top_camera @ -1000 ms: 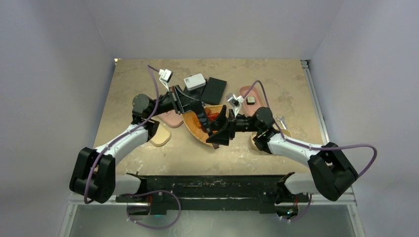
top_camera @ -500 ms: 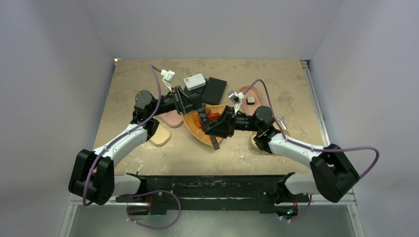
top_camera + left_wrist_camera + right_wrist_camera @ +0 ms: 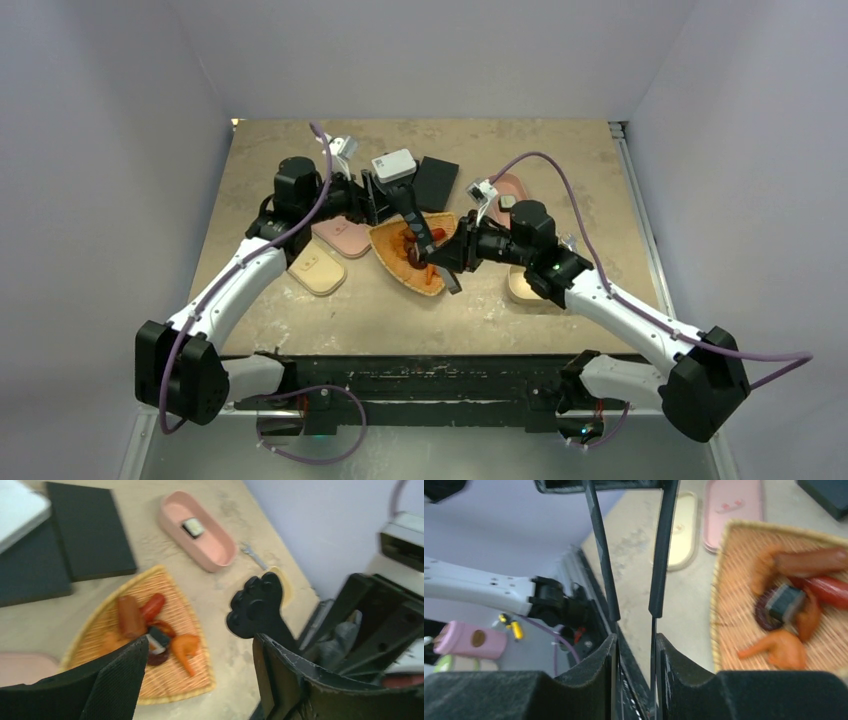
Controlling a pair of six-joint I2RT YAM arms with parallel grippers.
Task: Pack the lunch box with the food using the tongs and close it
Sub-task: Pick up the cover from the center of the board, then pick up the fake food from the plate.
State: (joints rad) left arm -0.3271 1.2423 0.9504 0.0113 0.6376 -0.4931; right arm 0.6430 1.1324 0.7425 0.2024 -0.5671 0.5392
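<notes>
Right hand (image 3: 635, 652) clamps tongs (image 3: 661, 555); far ends cut off; food (image 3: 796, 607) blurred.

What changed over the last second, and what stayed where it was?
The tongs changed hands: the right gripper closed on them, then the left gripper opened and drew back to the left. The wicker tray with the food and the pink lunch box stayed put.
</notes>
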